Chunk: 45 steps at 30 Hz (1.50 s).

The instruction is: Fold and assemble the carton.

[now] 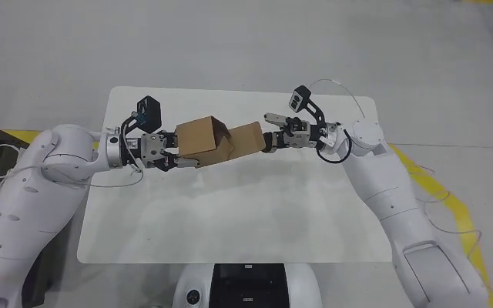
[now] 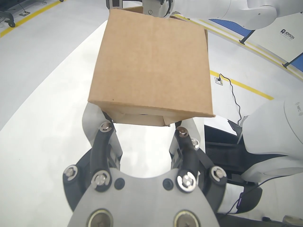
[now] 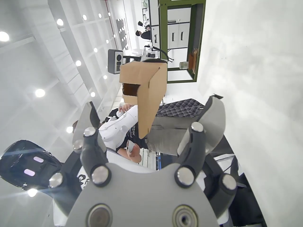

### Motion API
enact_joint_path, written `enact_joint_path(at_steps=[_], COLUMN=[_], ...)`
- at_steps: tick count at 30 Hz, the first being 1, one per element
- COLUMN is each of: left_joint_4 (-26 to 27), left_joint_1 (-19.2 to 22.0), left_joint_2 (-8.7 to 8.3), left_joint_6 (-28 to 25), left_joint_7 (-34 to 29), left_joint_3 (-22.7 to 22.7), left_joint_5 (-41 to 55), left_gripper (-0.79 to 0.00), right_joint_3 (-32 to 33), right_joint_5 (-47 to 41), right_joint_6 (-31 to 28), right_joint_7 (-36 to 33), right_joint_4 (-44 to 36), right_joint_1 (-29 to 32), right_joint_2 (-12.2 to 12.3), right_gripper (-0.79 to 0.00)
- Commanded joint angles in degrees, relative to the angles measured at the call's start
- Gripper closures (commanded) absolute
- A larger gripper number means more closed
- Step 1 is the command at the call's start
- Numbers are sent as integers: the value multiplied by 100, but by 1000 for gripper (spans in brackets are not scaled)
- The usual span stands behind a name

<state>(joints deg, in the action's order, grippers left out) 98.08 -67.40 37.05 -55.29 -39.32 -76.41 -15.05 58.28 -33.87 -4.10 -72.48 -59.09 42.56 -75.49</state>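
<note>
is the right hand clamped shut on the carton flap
No, the right hand is wide open, with a flap of the carton between its spread fingers.

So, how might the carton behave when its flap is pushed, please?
Probably light: the left claw alone seems to carry the carton. Its flap likely hinges at the crease, staying stiff elsewhere. Being hollow, it might crush under hard squeezing.
</note>
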Motion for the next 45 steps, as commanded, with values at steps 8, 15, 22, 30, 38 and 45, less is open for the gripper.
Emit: enact_joint_path(at_steps=[8,15,22,30,38,45], left_joint_4=[29,35,-12,-28,-37,-27], left_joint_1=[22,117,203,256,255,247], left_joint_2=[0,11,26,44,56,61], left_joint_6=[187,221,175,76,21,-54], left_joint_7=[-122,-172,-108,38,143,197], left_joint_3=[61,145,204,235,246,239], left_joint_5=[-122,-91,57,222,291,327], left_gripper=[-323,-323,-588,-785,-785,-579], right_joint_3=[-157,-156,-119,-103,-116,-194], right_joint_5=[850,1147,986,680,153,56], right_joint_6=[173,289,208,161,76,22], right_joint_7=[-36,-1,-50,-174,-248,-240], right_joint_4=[-322,-548,-554,-527,-374,-299], right_joint_1=[-73,-27,-12,7,40,38], right_joint_2=[66,122,133,129,82,52], right_gripper=[-329,-175,0,0,0,0])
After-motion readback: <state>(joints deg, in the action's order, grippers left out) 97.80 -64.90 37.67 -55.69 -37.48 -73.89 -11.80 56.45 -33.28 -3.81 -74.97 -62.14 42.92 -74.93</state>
